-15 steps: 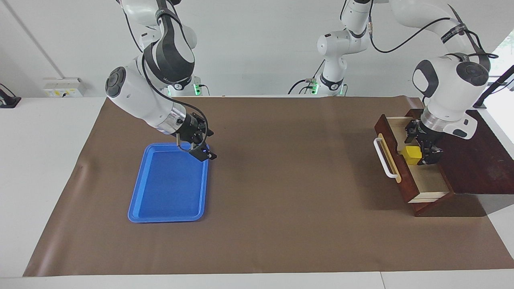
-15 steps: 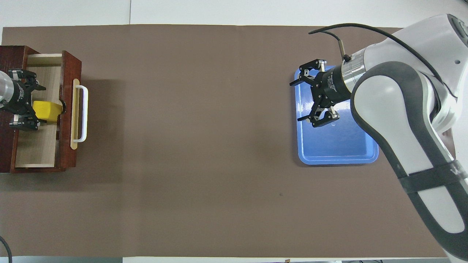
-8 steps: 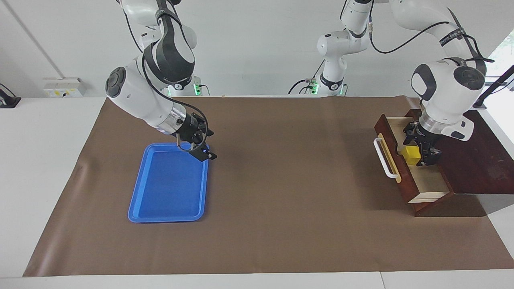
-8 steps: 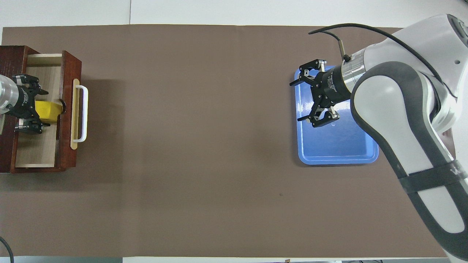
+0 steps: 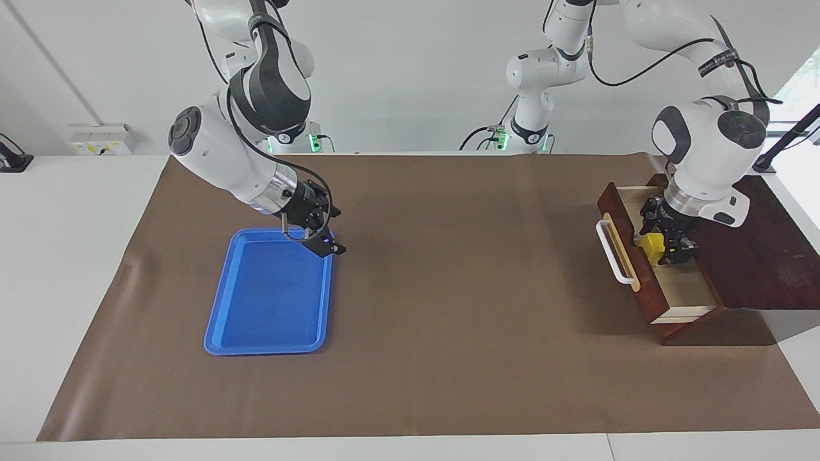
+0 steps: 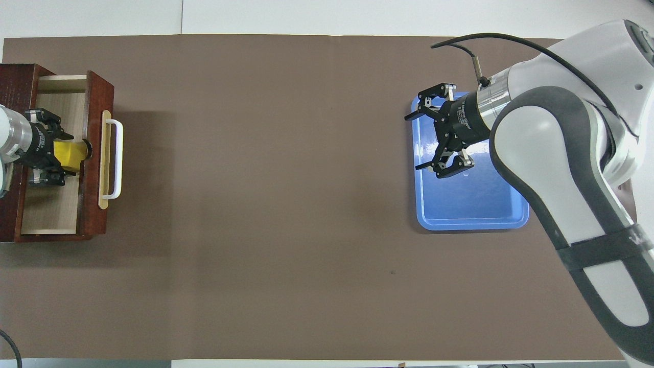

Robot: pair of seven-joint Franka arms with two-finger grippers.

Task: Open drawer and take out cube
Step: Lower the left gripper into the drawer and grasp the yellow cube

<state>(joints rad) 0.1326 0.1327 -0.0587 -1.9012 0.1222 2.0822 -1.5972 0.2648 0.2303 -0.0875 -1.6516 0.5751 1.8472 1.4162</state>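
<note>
The drawer (image 5: pixel 663 275) is pulled open at the left arm's end of the table, and the left claw (image 5: pixel 666 242) is lowered into it. The cube (image 5: pixel 653 246) is between its fingers, inside the drawer, just beside the front panel that carries the handle (image 5: pixel 610 251). The right claw (image 5: pixel 318 237) is held wide open over the tray (image 5: pixel 269 320), waiting
</note>
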